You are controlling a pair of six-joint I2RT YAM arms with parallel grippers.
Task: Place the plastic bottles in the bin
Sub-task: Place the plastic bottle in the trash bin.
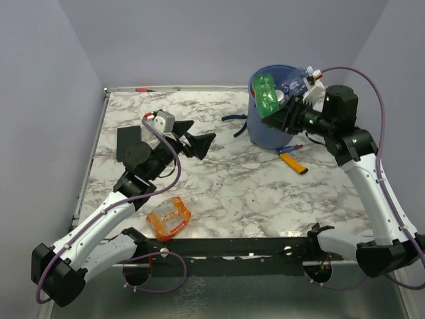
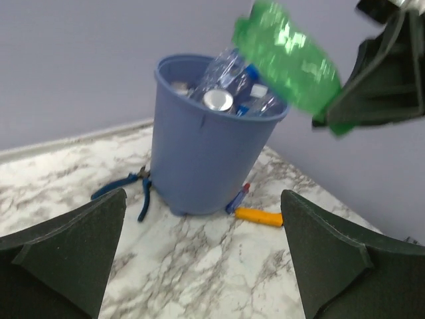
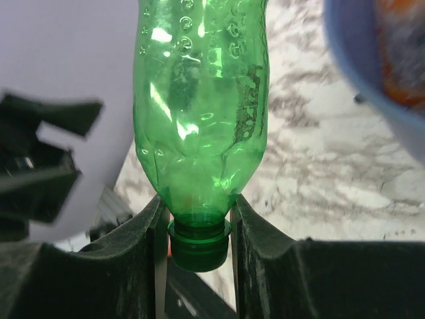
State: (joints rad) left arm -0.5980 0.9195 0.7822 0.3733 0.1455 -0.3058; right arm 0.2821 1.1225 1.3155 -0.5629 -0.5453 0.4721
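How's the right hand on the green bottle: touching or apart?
Touching. Right wrist view: both fingers of the right hand press the green bottle at its neck.

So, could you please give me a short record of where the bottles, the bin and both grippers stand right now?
right gripper: shut on the green bottle, by its neck
green bottle: tilted above the bin, not yet released
bin: upright, several bottles inside
left gripper: open, empty, above the table
orange bottle: lying on the table, near edge
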